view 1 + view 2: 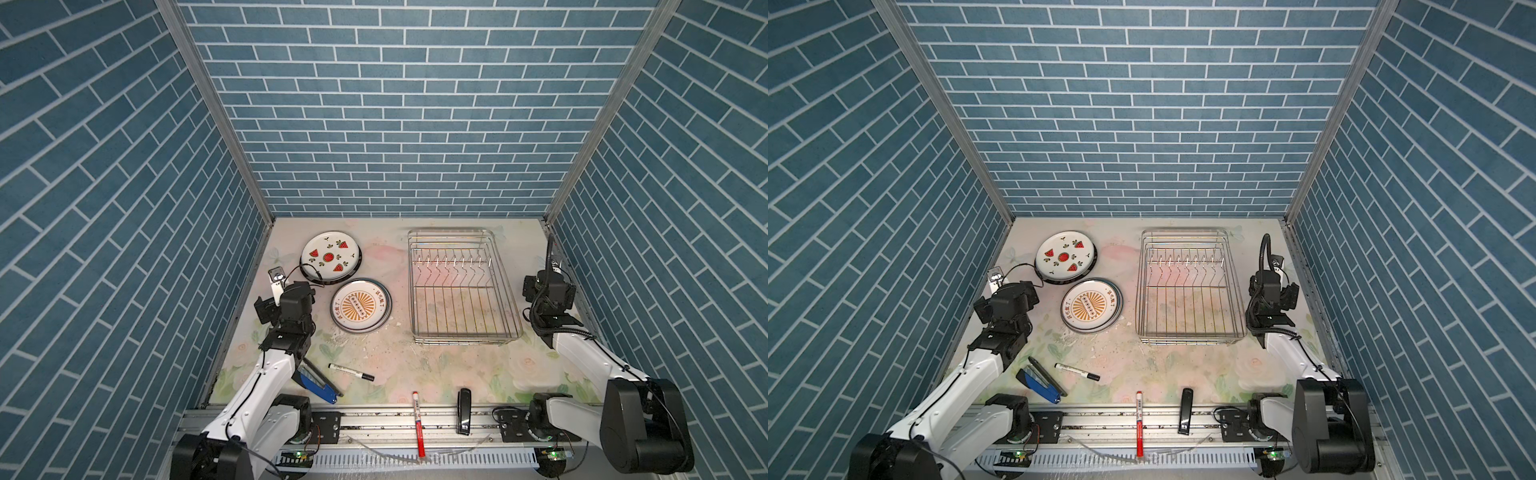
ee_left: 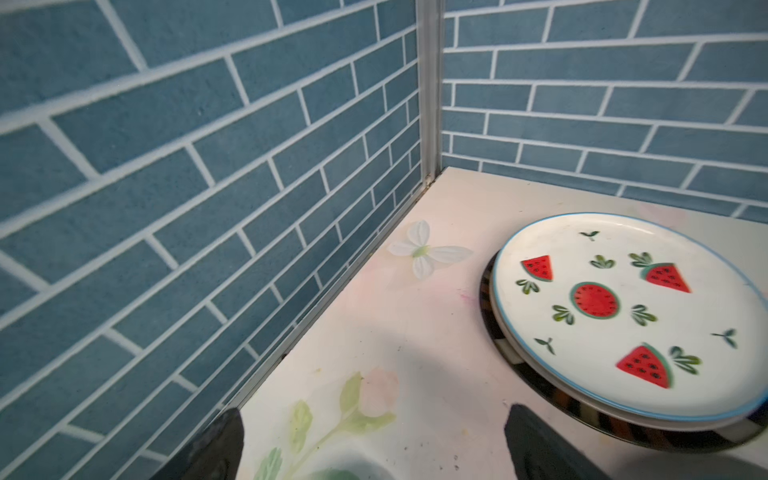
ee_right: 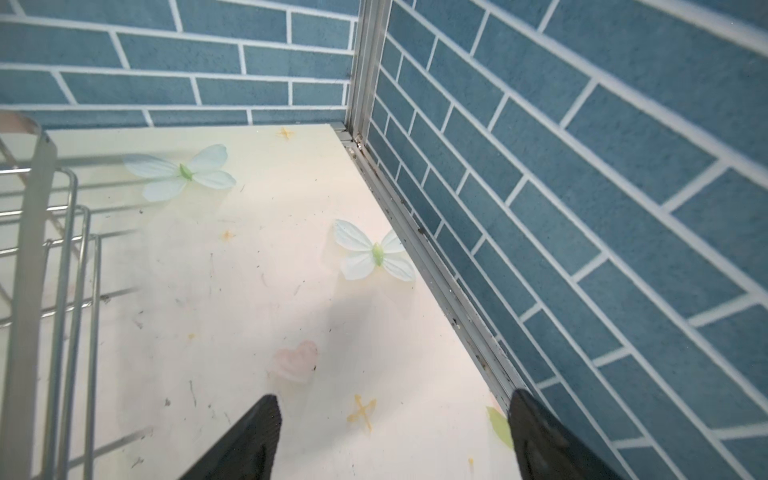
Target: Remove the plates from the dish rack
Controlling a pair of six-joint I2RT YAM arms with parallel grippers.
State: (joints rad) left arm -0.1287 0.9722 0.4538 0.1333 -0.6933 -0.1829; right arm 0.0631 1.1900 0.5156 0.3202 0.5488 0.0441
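Left hand [image 2: 374, 415]: fingers wide apart, nothing between them, well above the desk [image 1: 457, 374], just beside the watermelon plate [image 1: 330, 255]. Right hand [image 3: 395, 397]: fingers also apart, empty, over bare desk between the dish rack [image 1: 465, 338] and the right wall.

Rack shows no plate in both top views; prongs bare. Plates lie flat on the desk left of the rack, apart from it, in two piles. The watermelon plate tops a dark-rimmed one. Nearer the robot, the sunburst plate [image 1: 360, 306] tops a grey-blue-rimmed one. How many lie under each can't be told.

Judgement: unloading looks finished, and the step in hand is getting both hands clear.
- Left hand can swing back without lifting first. The fingers are well above the watermelon pile, and a sideways sweep should clear the top plate.
- Right hand should rise away from the rack's side wires, not drag across them.
- Left arm should mind the black marker [image 1: 351, 372] and blue stapler [image 1: 316, 384] lying by it.

Writing:
- Sunburst plate has red characters around its rim, too small to read.
- Red pen [image 1: 417, 424] has a white label, print illegible.
- Black marker's print is likewise illegible.
- No brand readable anywhere.
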